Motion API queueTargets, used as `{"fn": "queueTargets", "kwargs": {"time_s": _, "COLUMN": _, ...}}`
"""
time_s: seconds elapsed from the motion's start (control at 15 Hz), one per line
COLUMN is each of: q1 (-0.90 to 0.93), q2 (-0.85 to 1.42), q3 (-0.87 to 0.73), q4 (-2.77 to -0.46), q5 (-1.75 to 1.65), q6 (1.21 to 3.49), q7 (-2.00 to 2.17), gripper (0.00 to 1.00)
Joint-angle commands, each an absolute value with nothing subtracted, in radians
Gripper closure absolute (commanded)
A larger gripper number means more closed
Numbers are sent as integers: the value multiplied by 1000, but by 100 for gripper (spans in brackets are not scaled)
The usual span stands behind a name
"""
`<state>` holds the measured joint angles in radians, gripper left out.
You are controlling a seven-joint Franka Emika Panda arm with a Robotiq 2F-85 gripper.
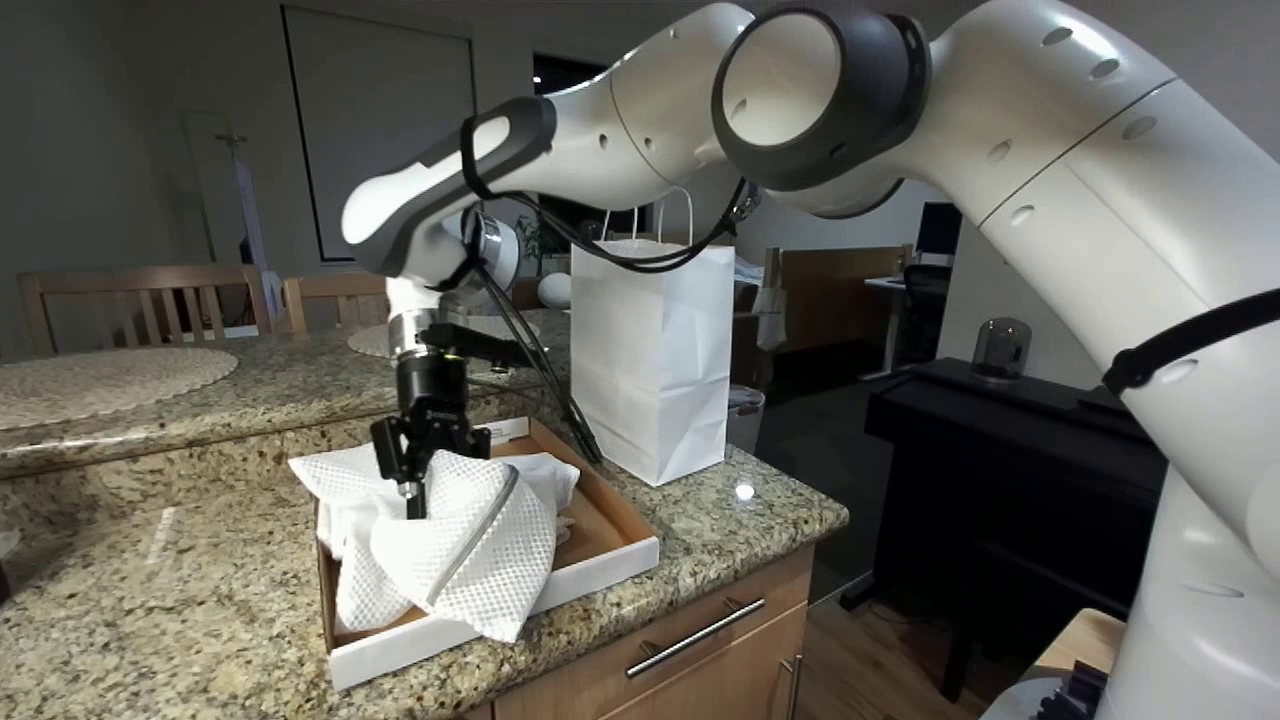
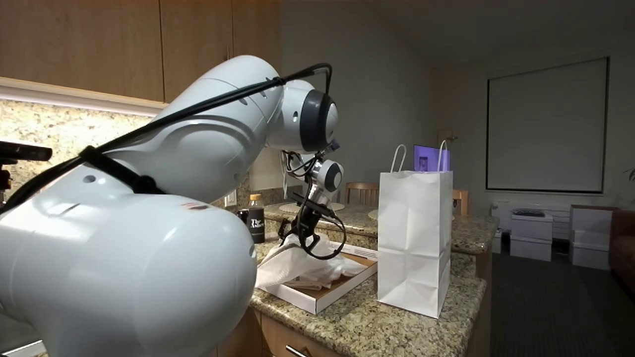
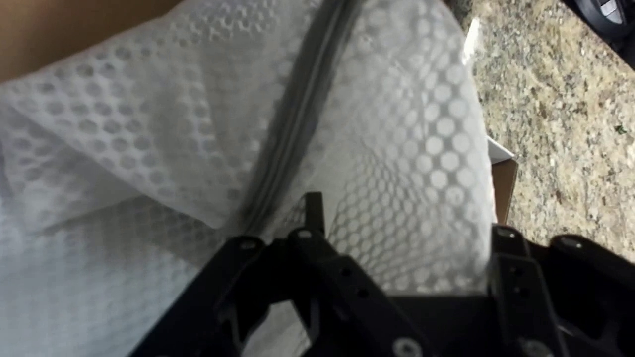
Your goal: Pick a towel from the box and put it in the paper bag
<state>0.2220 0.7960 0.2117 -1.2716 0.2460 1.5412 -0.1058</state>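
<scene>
A white mesh cloth with a grey zip [image 1: 510, 570] lies heaped in a shallow white box [image 1: 610, 570] with a brown inside, and hangs over its front wall. More white cloth lies under and behind it. My gripper [image 1: 440, 490] points down into the heap. In the wrist view the gripper [image 3: 404, 223] has its fingers wide apart, with the mesh cloth [image 3: 397, 148] bulging between them. One fingertip shows against the cloth; the other is hidden by it. The white paper bag [image 1: 650, 360] stands upright beside the box, handles up; it also shows in an exterior view [image 2: 412, 238].
A raised stone ledge with round woven mats [image 1: 110, 380] runs behind the box. A dark bottle with a yellow cap [image 2: 256, 218] stands behind the box. The counter's edge [image 1: 835, 515] lies near the bag. Loose black cables [image 2: 342, 233] hang by the gripper.
</scene>
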Motion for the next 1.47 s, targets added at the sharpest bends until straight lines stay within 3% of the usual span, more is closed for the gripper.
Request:
{"fn": "queueTargets", "kwargs": {"time_s": 0.0, "q1": 163, "q2": 832, "q3": 244, "q4": -1234, "q5": 309, "q6": 1502, "q7": -206, "gripper": 68}}
{"fn": "queueTargets", "kwargs": {"time_s": 0.27, "q1": 124, "q2": 841, "q3": 255, "q4": -1223, "q5": 355, "q6": 1475, "q7": -270, "gripper": 93}}
{"fn": "queueTargets", "kwargs": {"time_s": 0.47, "q1": 111, "q2": 851, "q3": 267, "q4": -1200, "q5": 362, "q6": 1430, "q7": -326, "gripper": 99}}
{"fn": "queueTargets", "kwargs": {"time_s": 1.4, "q1": 112, "q2": 943, "q3": 326, "q4": -981, "q5": 372, "q6": 1089, "q7": -550, "gripper": 96}}
